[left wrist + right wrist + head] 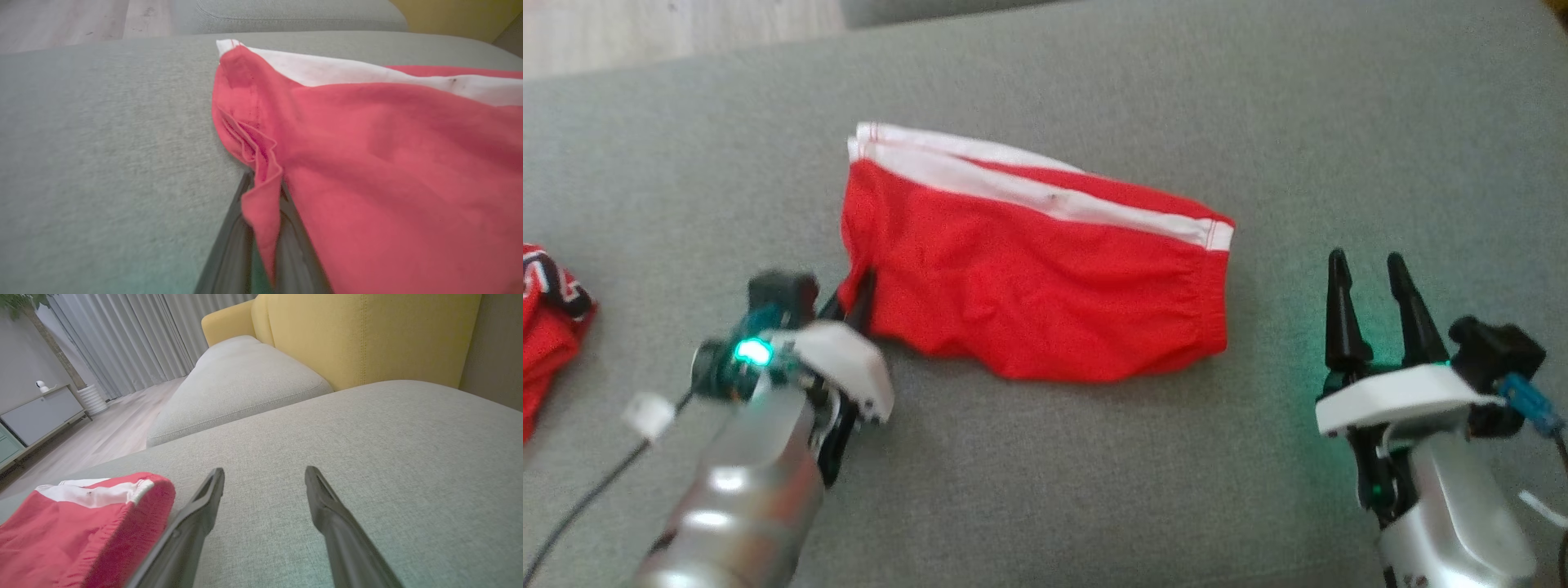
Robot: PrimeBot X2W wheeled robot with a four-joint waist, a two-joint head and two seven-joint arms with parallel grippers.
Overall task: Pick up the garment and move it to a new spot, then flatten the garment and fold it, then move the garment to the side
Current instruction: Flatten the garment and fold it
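A red garment with white stripes lies folded on the grey cushion, its white bands along the far edge. My left gripper is shut on the garment's near left corner, and a fold of red cloth hangs pinched between its dark fingers. The rest of the garment spreads to the right of that grip. My right gripper stands open over bare cushion just right of the garment, nothing between its fingers. The garment's right end lies left of them.
Another red garment with a black-and-white trim lies at the cushion's left edge. A second grey cushion and a yellow sofa back stand beyond. Wooden floor lies past the far left edge. A cable trails from my left arm.
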